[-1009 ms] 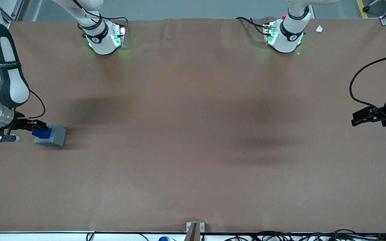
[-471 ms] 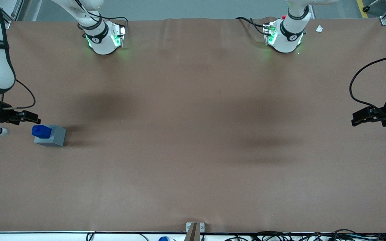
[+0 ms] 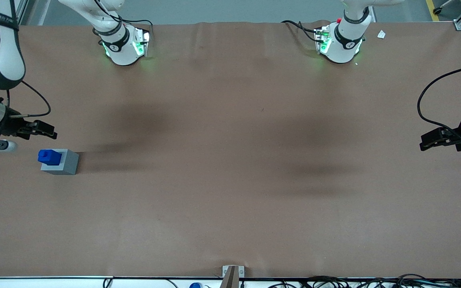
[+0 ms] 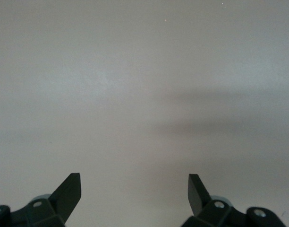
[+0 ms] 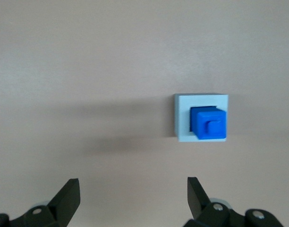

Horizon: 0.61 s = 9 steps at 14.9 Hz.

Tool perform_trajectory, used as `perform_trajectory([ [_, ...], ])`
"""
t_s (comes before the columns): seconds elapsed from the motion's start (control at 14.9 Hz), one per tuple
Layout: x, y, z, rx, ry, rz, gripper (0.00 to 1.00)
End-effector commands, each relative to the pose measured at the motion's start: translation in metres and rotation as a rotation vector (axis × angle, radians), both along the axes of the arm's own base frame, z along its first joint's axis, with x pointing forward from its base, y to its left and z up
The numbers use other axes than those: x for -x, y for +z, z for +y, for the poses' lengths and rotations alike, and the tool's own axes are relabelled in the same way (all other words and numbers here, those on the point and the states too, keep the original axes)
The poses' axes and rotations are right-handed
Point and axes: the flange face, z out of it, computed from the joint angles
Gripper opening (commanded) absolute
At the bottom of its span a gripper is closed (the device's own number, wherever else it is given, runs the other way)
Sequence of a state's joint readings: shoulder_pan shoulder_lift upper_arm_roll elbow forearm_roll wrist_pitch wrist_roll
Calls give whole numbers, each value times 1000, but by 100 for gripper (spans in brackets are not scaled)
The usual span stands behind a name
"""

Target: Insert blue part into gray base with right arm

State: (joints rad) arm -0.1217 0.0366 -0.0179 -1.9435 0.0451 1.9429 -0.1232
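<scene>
blue part [image 3: 49,156] sits in gray base [image 3: 60,161], left edge of frame; gripper [image 3: 42,129] above it, jaws open, empty. rigid light plastic; grip its flat sides.

The blue part [image 3: 49,156] sits in the gray base [image 3: 63,163] on the worktop [image 3: 230,180]. The hand [image 3: 50,131] hangs open above, nearer to the front camera, apart from both.

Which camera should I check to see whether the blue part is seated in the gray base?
Right wrist view: it looks straight down on the blue part sitting in the gray base, the open gripper clear of both. Front view shows them small and oblique; left wrist view shows neither.
</scene>
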Motion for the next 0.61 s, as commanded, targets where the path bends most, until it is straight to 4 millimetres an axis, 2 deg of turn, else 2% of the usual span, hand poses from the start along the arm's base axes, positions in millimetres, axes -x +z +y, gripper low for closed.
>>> perform_trajectory([
  [0.0, 13, 23, 21, 10, -19, -14, 100],
  [0.2, 14, 51, 25, 9, -14, -38, 100],
  [0.4, 9, 97, 27, 10, -6, -57, 100],
  [0.54, 8, 118, 31, 11, 0, -69, 100],
])
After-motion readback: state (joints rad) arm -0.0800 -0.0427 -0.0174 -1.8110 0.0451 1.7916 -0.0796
